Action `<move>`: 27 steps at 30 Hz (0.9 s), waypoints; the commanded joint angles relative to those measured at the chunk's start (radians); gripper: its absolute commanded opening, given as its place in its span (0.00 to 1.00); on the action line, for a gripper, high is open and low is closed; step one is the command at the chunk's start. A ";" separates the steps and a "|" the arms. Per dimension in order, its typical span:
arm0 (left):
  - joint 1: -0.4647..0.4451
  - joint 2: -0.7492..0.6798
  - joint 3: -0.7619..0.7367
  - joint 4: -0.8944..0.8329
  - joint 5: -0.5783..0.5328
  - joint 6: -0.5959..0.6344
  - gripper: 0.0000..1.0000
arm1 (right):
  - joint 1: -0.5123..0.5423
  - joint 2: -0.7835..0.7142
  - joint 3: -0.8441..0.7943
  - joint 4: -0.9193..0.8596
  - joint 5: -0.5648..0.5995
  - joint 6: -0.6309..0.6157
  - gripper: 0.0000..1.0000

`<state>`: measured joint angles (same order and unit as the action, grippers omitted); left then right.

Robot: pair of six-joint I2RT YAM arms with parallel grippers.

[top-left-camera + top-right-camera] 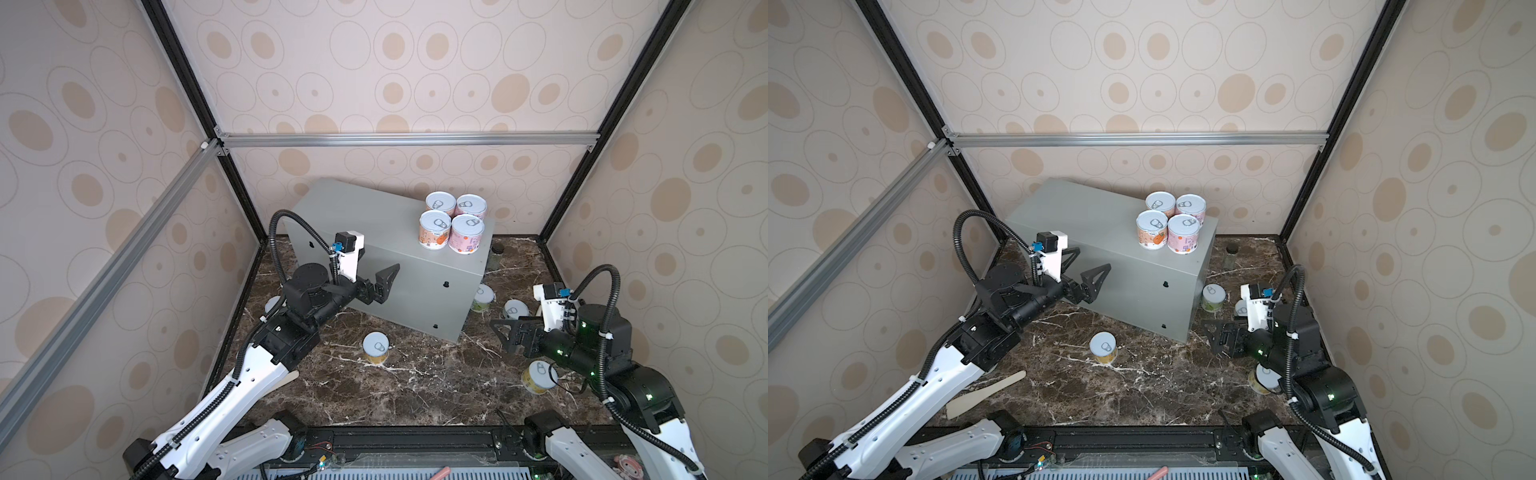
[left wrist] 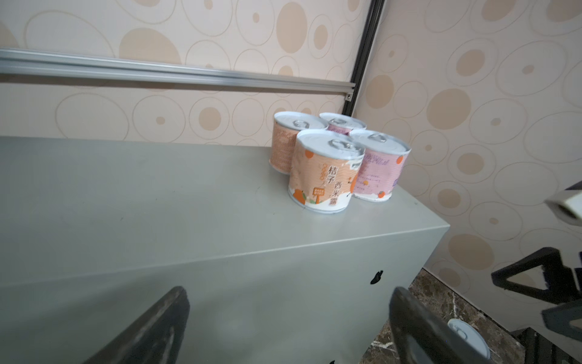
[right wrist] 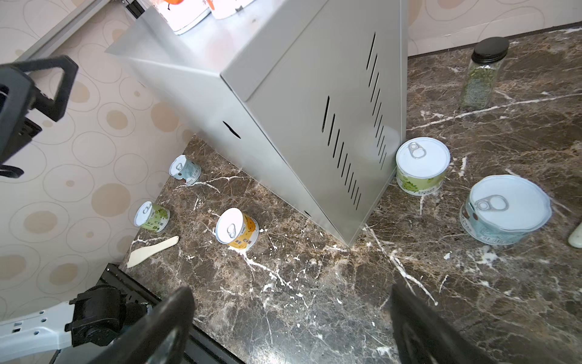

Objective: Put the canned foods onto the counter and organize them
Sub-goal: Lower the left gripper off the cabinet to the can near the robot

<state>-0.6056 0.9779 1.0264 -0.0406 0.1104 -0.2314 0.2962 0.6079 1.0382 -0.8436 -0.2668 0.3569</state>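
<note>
I see the counter (image 1: 365,224) at 12 o'clock on the tabletop (image 1: 415,386), with a cluster of four cans (image 1: 456,222) on its top toward 2 o'clock. A lone can (image 1: 376,347) stands before it at 6 o'clock; a corner can (image 1: 483,296) stands just beside its 3 o'clock end, a jar (image 1: 496,251) behind that.

Booth papered in beige, floored in dark marble pattern.
Three walls carry cream wallpaper (image 1: 374,83) printed with tan ovals inside thin rings. Black corner posts (image 1: 178,62) stand where the walls meet; a silver aluminium rail (image 1: 407,139) crosses the back wall, another the left. The brown marble-patterned surface (image 1: 415,395) shows white veins under soft, even light.
</note>
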 commanded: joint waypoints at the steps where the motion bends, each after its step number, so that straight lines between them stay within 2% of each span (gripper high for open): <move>1: 0.007 -0.062 -0.047 -0.094 -0.097 -0.042 0.99 | 0.004 -0.026 -0.011 -0.027 0.011 -0.004 0.99; 4: 0.005 -0.109 -0.111 -0.133 -0.138 -0.061 0.99 | 0.004 -0.043 -0.041 -0.037 0.024 -0.001 0.99; 15: 0.005 -0.240 -0.364 -0.140 -0.140 -0.126 0.99 | 0.004 -0.151 -0.212 -0.063 0.040 0.065 0.99; 22: 0.002 -0.204 -0.427 -0.128 -0.152 -0.186 0.99 | 0.004 -0.190 -0.295 -0.052 -0.004 0.144 0.99; 27: -0.021 -0.178 -0.522 -0.057 -0.164 -0.254 0.99 | 0.004 -0.229 -0.362 -0.006 -0.016 0.189 0.99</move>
<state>-0.6140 0.7898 0.5385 -0.1432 -0.0307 -0.4221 0.2966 0.3958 0.6983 -0.8886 -0.2653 0.5026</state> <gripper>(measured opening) 0.991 0.986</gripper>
